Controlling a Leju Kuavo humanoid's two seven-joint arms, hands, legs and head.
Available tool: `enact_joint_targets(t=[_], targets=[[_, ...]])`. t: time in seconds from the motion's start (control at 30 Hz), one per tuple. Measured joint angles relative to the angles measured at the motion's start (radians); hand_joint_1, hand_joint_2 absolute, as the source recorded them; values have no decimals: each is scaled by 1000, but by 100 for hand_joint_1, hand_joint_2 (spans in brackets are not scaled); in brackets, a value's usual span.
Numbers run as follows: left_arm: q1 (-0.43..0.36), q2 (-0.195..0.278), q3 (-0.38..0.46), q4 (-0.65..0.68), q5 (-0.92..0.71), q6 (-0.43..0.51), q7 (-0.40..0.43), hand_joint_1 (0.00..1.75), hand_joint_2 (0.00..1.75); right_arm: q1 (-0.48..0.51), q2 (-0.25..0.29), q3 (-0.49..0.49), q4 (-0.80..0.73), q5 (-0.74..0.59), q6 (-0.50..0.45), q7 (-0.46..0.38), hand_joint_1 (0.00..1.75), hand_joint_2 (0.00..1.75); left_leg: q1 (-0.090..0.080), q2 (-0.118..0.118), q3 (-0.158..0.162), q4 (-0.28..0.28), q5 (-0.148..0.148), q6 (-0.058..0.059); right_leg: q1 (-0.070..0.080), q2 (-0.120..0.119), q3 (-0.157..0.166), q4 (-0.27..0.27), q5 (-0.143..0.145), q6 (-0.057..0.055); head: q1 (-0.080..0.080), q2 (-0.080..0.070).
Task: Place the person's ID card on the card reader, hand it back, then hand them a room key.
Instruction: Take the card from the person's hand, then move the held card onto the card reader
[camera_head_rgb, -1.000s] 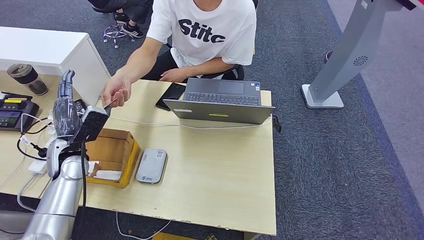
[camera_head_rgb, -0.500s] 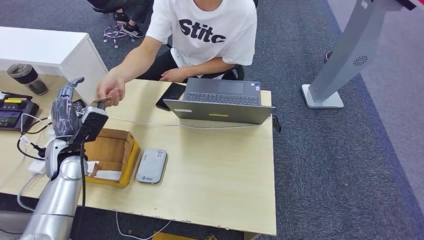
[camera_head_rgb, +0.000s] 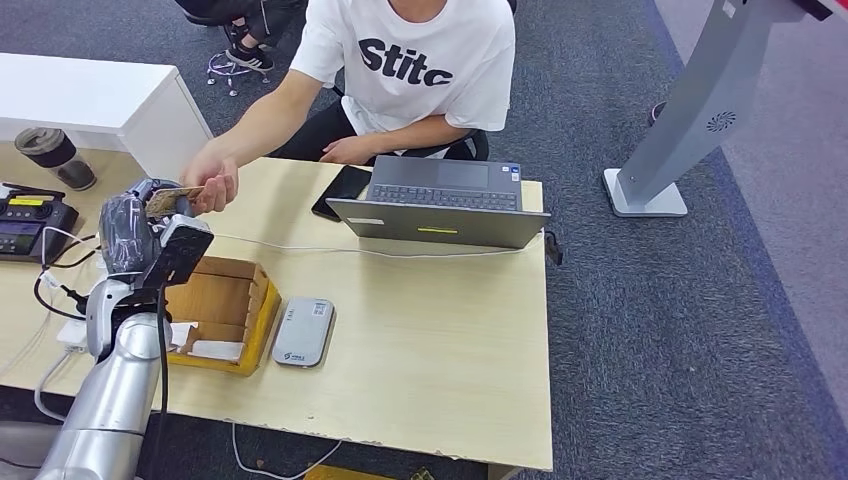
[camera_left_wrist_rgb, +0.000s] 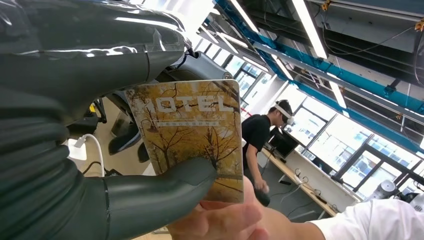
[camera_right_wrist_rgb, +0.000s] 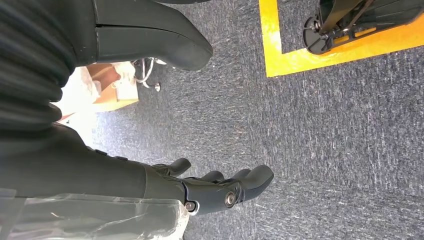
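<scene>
My left hand (camera_head_rgb: 132, 222) is raised over the table's left end and holds a card (camera_head_rgb: 172, 198). In the left wrist view the card (camera_left_wrist_rgb: 192, 132) is printed with autumn trees and the word HOTEL; my thumb (camera_left_wrist_rgb: 150, 200) presses on its face and my fingers lie behind it. The seated person's hand (camera_head_rgb: 212, 180) pinches the same card at its other end, and those fingers (camera_left_wrist_rgb: 225, 220) touch my thumb. The grey card reader (camera_head_rgb: 303, 332) lies flat on the table near the front edge. My right hand (camera_right_wrist_rgb: 215, 187) hangs over the carpet, fingers apart, holding nothing.
A wooden box (camera_head_rgb: 250, 300) with white cards in it stands beside the reader, under my left forearm. An open laptop (camera_head_rgb: 440, 205), a black phone (camera_head_rgb: 342, 190) and a white cable lie further back. A black console (camera_head_rgb: 30, 225) and a cup (camera_head_rgb: 55, 158) are far left.
The person's hand carried the card leftward to my raised left hand. My fingers, upright before, have curled in over the card.
</scene>
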Motion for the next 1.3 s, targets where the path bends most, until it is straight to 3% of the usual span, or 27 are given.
enact_joint_targets(t=[0.57,0.73,1.3], targets=[[12,11,0,0,1,-2,-2,175,175,0,0,-2,1,18,4,-3,0,175,0,0,0,0,0,0,0,0,0,0,0,0,0,0],[14,13,-9,0,-5,-46,-11,175,175,0,0,-4,1,37,16,-8,0,175,0,0,0,0,0,0,0,0,0,0,0,0,0,0],[18,25,-267,-108,-75,-227,75,175,175,0,2,-57,1,91,33,-32,0,175,0,0,0,0,0,0,0,0,0,0,0,0,0,0]])
